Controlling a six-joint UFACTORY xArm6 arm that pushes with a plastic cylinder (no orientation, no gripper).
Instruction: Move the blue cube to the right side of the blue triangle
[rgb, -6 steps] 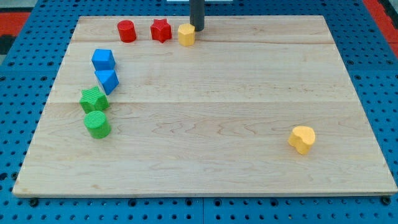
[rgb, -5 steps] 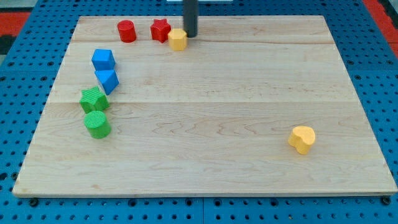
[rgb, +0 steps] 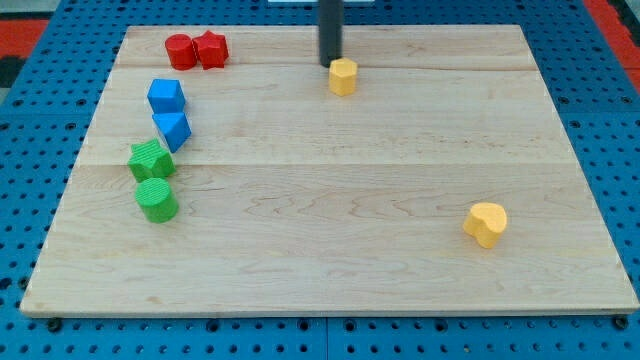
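Note:
The blue cube (rgb: 166, 96) sits at the view's left on the wooden board (rgb: 400, 150). The blue triangle (rgb: 173, 130) lies just below it, touching or nearly so. My tip (rgb: 329, 63) is at the view's top centre, far to the right of both blue blocks. It stands just left of and above a yellow hexagonal block (rgb: 343, 76), close to touching it.
A red cylinder (rgb: 181, 51) and a red star (rgb: 211, 49) sit together at the top left. A green star (rgb: 150, 159) and a green cylinder (rgb: 157, 200) lie below the blue triangle. A yellow heart (rgb: 486, 223) lies at the lower right.
The yellow hexagon has moved right and slightly down. The red star and red cylinder have shifted left and now touch. My tip moved left, then right. The blue blocks have not moved.

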